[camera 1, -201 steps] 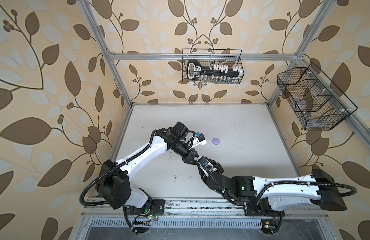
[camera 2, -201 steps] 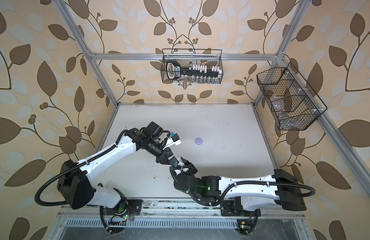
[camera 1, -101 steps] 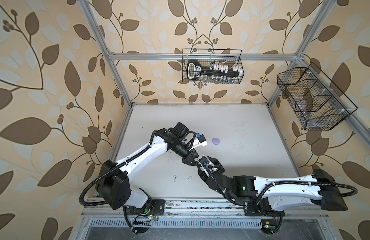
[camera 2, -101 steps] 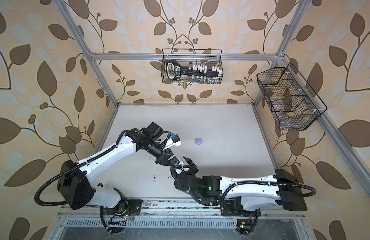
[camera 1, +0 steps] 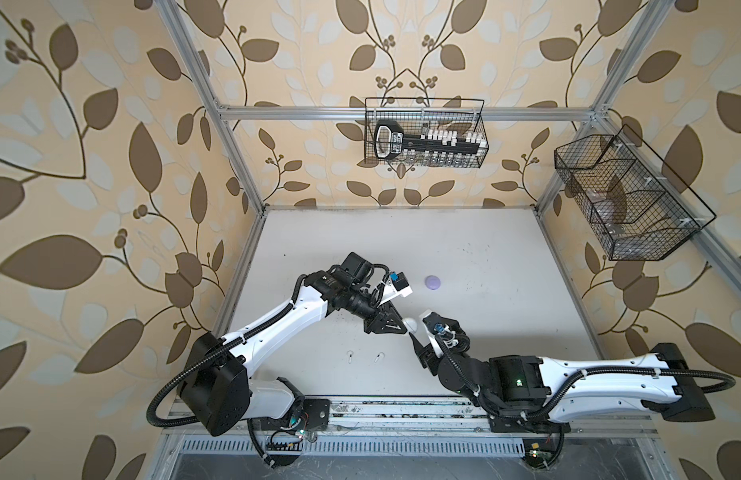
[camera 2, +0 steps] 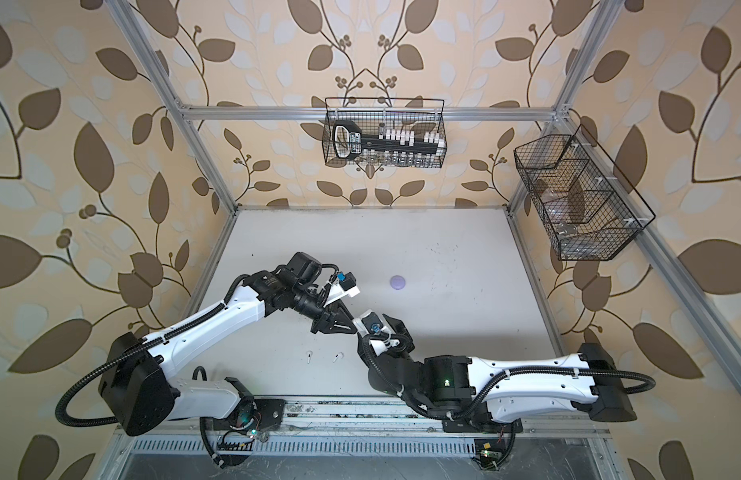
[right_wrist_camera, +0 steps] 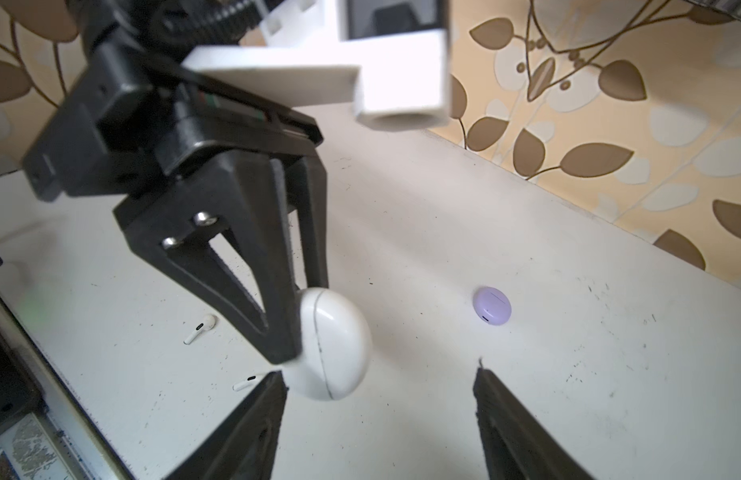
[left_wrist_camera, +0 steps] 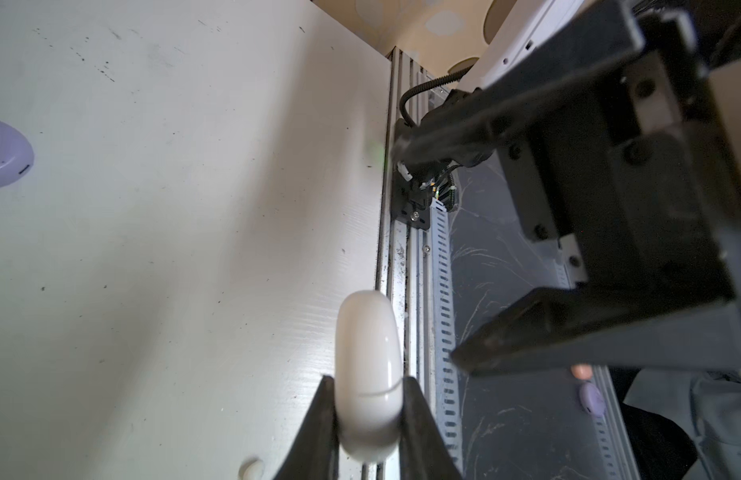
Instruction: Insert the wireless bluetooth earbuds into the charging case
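Note:
My left gripper [camera 1: 406, 328] is shut on a round white charging case [camera 1: 411, 323] with its lid closed, held above the table; the left wrist view shows the case [left_wrist_camera: 368, 374] pinched between both fingers. My right gripper [camera 1: 419, 332] faces it, open, nothing held; the case [right_wrist_camera: 335, 353] hangs just off one fingertip [right_wrist_camera: 273, 386]. Two white earbuds [camera 1: 350, 356] [camera 1: 378, 356] lie on the table near the front, also seen in the right wrist view [right_wrist_camera: 200, 328] [right_wrist_camera: 248, 381]. A closed lavender case [camera 1: 433, 281] rests farther back.
Two wire baskets hang on the walls: one at the back [camera 1: 424, 133] and one at the right [camera 1: 626, 195]. The table's front rail [camera 1: 402, 409] carries both arm bases. A small lavender item [left_wrist_camera: 591, 399] lies beyond the front rail.
My right gripper has opened wider beside the white case. The left gripper keeps its hold on the case and has barely moved.

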Tool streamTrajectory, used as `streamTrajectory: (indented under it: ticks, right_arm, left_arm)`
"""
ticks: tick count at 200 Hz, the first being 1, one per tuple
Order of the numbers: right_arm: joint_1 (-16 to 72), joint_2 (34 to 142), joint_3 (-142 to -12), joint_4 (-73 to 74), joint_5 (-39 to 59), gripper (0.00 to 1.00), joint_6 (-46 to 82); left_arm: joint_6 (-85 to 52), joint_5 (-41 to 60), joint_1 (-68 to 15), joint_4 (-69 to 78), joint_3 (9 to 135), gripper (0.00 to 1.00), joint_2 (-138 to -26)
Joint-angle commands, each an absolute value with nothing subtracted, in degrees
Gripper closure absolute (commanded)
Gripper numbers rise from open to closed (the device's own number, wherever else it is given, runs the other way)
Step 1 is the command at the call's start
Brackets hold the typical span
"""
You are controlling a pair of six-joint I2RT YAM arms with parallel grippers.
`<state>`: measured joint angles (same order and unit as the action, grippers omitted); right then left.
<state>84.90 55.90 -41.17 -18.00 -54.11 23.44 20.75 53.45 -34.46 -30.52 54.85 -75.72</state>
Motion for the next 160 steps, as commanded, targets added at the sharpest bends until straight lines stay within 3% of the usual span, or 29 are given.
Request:
streamTrajectory:
  ticks: [1,57,96,160]
  right_arm:
    - [84.47,52.12,-39.29,-25.16,-56.74,0.27,31.26]
    - [75.64,50.01,-38.61,-26.44,-44.0,0.27,37.64]
    - [71.54,54.34,-40.04,-25.43,-36.89,0.27,40.34]
    - [69.76,67.18,-43.11,-19.97,-29.26,0.27,42.21]
  left_arm:
    - [16.54,52.91,-34.04,-16.77,51.88,0.88,-74.33]
    - [8.92,52.37,-30.79,10.45,39.99,0.89,-75.64]
    - [7.3,47.19,-30.04,28.63,29.63,0.88,-77.54]
    - [5.84,43.42,-24.79,43.3,23.17,0.88,-82.0]
